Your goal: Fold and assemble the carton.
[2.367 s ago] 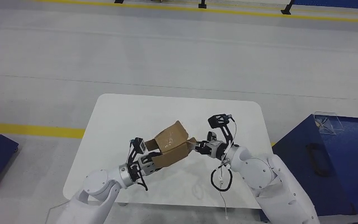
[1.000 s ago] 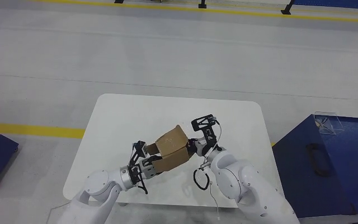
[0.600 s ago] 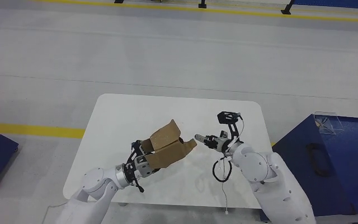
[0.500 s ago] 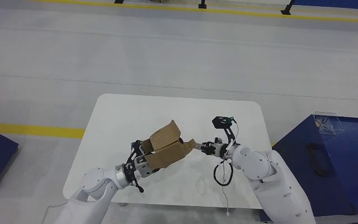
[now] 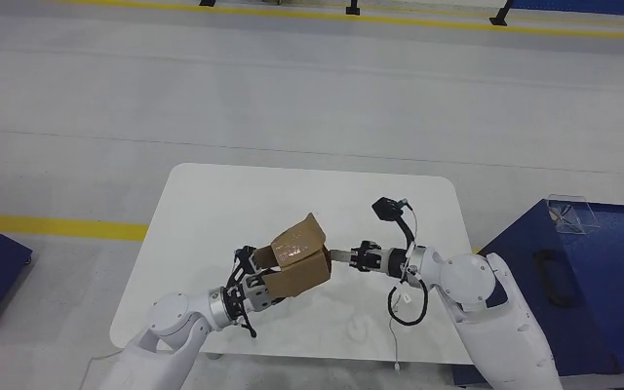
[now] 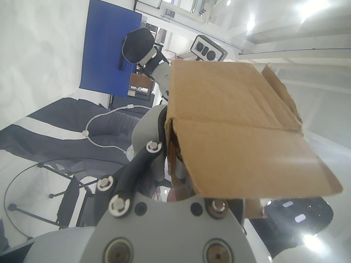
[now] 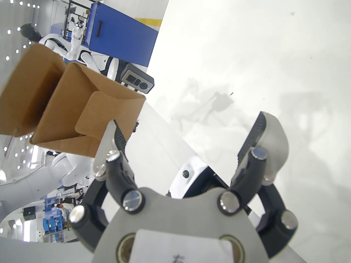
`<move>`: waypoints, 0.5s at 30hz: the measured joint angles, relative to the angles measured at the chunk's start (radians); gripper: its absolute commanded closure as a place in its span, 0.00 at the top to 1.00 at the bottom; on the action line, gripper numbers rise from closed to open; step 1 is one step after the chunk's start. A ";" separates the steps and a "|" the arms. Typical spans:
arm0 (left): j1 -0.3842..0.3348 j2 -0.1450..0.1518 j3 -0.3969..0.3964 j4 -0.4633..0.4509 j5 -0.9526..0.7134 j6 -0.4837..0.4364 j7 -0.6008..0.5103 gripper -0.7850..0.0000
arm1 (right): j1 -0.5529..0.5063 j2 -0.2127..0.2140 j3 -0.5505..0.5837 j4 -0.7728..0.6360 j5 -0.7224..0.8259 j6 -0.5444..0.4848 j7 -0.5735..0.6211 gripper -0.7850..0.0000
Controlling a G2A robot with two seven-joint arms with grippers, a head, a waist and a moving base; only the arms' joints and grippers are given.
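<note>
Carton [image 5: 297,258] was up over the worktop [image 5: 214,205], clamped in the left hand [image 5: 259,280]. Right hand [image 7: 187,123] was spread wide, one finger right at an end flap. Looked about half done: body opened out, end flaps not closed yet.

**No readable text or numbers**

Nothing written can be made out in these views. A white label [image 7: 179,247] sits on the base of the right gripper [image 7: 189,127]. It carries a small dark mark, but the picture cuts it off and too little shows to read it. The carton [image 5: 297,258], seen from above and from both wrist cameras, shows plain brown cardboard faces, and no print on them is legible.
</note>
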 measured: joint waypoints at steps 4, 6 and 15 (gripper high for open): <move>-0.002 0.000 0.007 -0.001 0.018 0.000 0.006 0.00 | 0.003 0.001 -0.009 -0.010 -0.020 -0.001 -0.025 1.00; -0.004 0.000 0.011 0.000 0.032 0.002 0.012 0.00 | 0.003 0.002 -0.006 -0.019 -0.014 -0.004 -0.035 1.00; -0.009 -0.002 0.025 0.000 0.044 -0.005 0.020 0.00 | 0.029 0.003 -0.043 -0.031 -0.048 0.023 -0.023 1.00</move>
